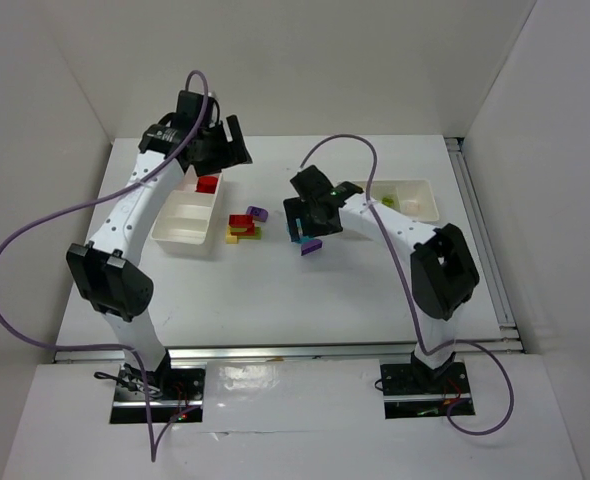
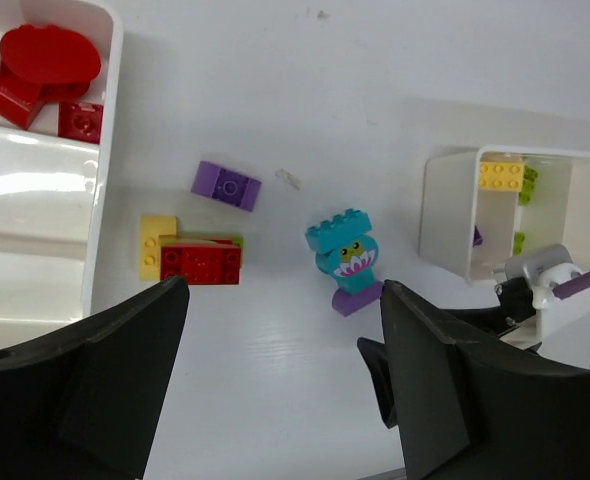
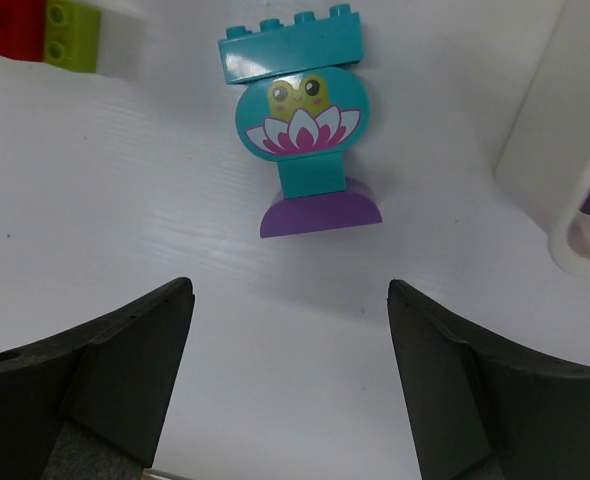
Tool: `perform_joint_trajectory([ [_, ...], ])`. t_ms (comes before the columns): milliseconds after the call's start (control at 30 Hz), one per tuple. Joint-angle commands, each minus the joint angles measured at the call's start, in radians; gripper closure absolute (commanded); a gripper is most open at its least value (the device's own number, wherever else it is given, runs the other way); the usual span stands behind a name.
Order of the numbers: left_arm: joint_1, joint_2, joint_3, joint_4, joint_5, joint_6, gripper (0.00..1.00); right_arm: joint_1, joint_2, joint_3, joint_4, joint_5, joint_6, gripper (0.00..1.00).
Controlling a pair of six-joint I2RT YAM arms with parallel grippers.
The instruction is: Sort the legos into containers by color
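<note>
Fingers (image 3: 105,380) of R gripper (image 3: 287,300) spread wide, nothing held; cyan frog brick (image 3: 300,110) just ahead of them.
Frog brick sits on a purple base (image 3: 320,215) and lies flat on table (image 3: 125,200), roughly mid-table btwn the 2 trays, clear of both fingers. L gripper (image 2: 285,290) also wide open and empty, up over far end of L tray (image 2: 100,200), where one end compartment holds red bricks (image 2: 40,70). Loose group near L tray: purple brick (image 2: 226,185) on its own; yellow brick (image 2: 155,245) touching red brick (image 2: 200,262), w/ lime brick (image 3: 72,35) beside the red. R tray (image 2: 445,215) has a yellow piece (image 2: 500,175) plus lime and purple bits in one compartment; can't tell which.
</note>
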Motion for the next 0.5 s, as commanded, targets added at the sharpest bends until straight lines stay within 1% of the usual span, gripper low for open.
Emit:
perform_joint_trajectory([
  [0,0.02,0.011,-0.056,-0.013,0.01,-0.001,0.12,-0.002,0.059,0.063,-0.011,-0.027,-0.027,0.14],
  [33,0.02,0.011,-0.056,-0.013,0.01,-0.001,0.12,-0.002,0.094,0.076,-0.011,-0.038,-0.027,0.13],
  [133,0.02,0.011,-0.056,-0.013,0.01,-0.001,0.12,-0.002,0.142,0.085,0.0,-0.049,-0.047,0.13],
  [267,0.02,0.011,-0.047,-0.022,0.01,0.009,0.12,-0.002,0.174,0.094,0.022,-0.017,-0.065,0.13],
  [367,0.02,0.02,-0.047,-0.022,0.01,0.009,0.12,-0.002,0.193,0.094,0.043,-0.003,-0.084,0.19],
  [467,0.02,0.02,-0.047,-0.022,0.01,0.018,0.12,-0.002,0.214,0.114,0.043,0.022,-0.084,0.2],
])
